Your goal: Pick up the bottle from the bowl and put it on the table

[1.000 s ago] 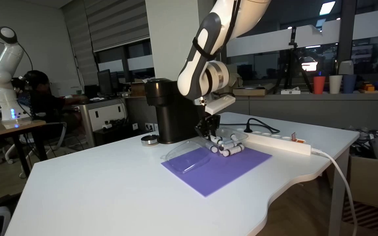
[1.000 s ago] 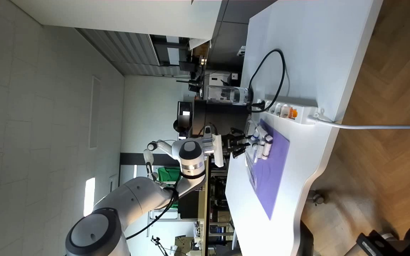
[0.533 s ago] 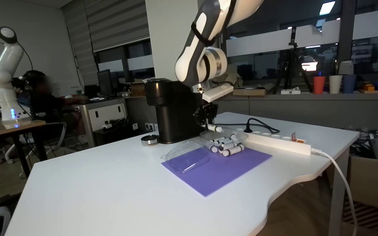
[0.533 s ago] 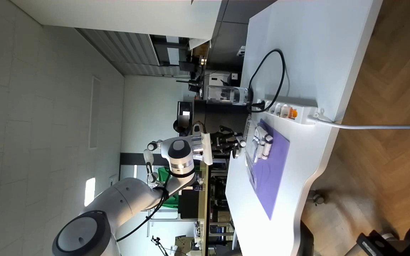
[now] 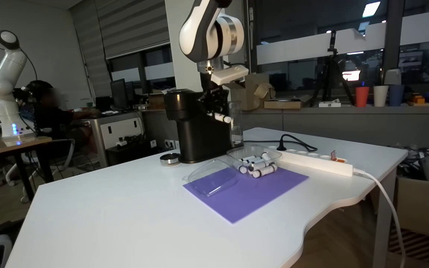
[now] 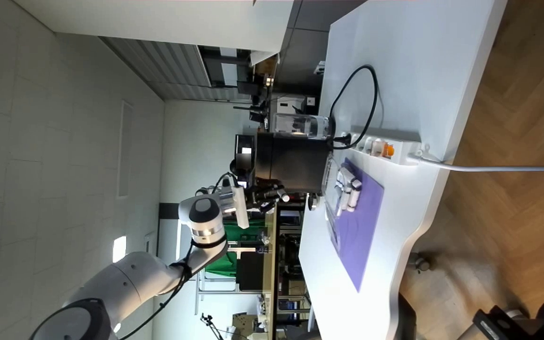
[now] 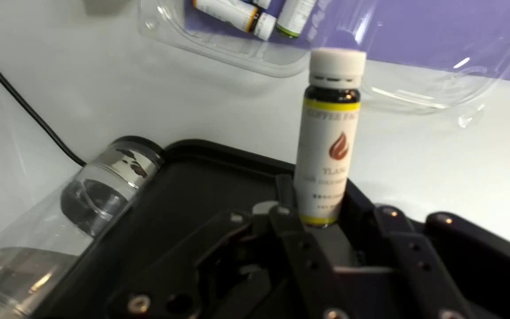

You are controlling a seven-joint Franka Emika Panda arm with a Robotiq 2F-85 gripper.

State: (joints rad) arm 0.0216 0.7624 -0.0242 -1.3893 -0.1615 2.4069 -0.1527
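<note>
Several small, white-labelled bottles (image 7: 233, 14) lie in the low, clear, plastic-looking bowl (image 7: 261, 66); one white-capped, cylindrical bottle (image 7: 329, 141) is pinched by the black, two-fingered gripper (image 7: 319, 192) above the white, curved-edged table (image 5: 125, 208).

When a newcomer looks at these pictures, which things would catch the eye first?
Probably first the small, white-labelled, white-capped bottle, held in the air by the black two-fingered gripper. Then, in an exterior view, likely the flat purple rectangular mat on the large white table, and the tall black coffee machine standing behind the mat.
</note>
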